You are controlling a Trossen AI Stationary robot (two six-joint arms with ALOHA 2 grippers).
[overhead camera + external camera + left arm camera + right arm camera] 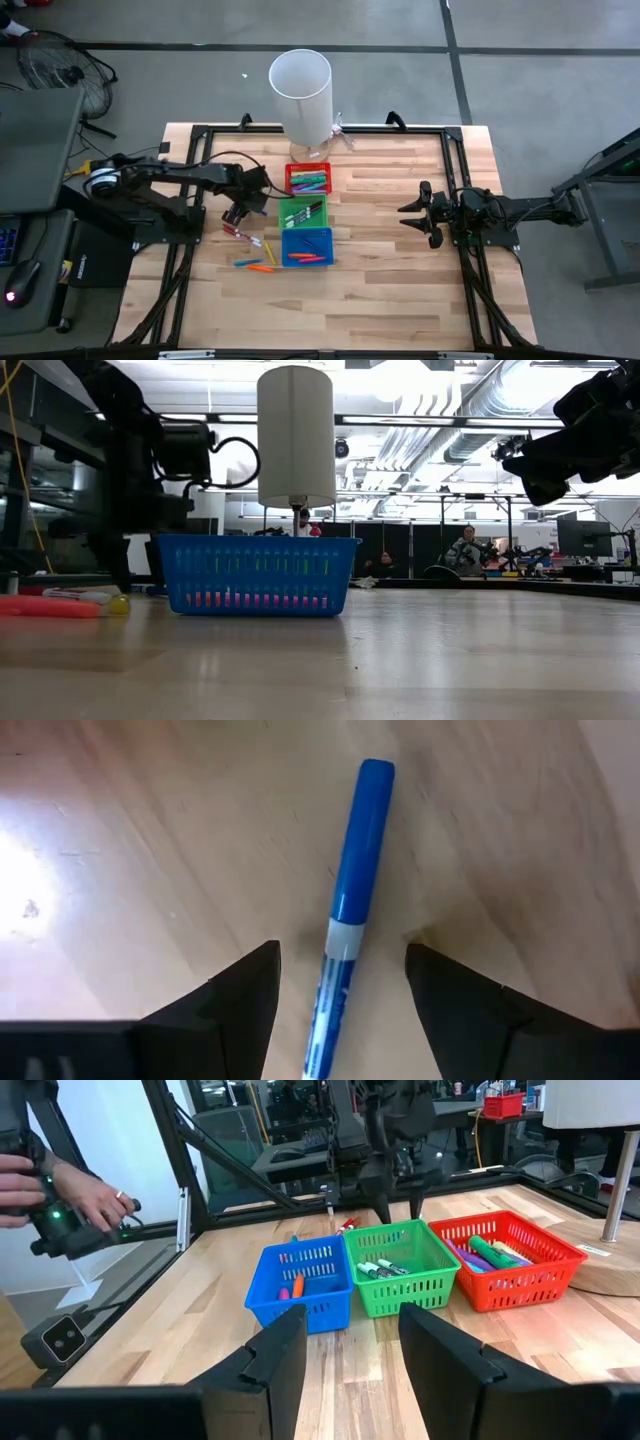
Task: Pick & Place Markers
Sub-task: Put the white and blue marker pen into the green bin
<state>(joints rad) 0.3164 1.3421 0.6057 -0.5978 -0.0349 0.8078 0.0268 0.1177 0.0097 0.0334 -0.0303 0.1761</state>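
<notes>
My left gripper (236,214) hangs open over the table, just left of the green bin (302,212). In its wrist view a blue marker (352,900) with a white band lies flat on the wood between the two fingers (245,995), which stand on either side without touching it. More markers (255,264) lie loose on the table left of the blue bin (306,245), and others lie inside the red bin (308,178), the green bin and the blue bin. My right gripper (415,212) waits open above the table's right half, pointing at the bins (388,1270).
The three bins stand in a row from far to near in the table's middle. A tall white cylinder (300,92) on a wooden base stands at the far edge. A person's hand (85,1195) holds a device beyond the table's near side. Bare wood lies between the bins and my right gripper.
</notes>
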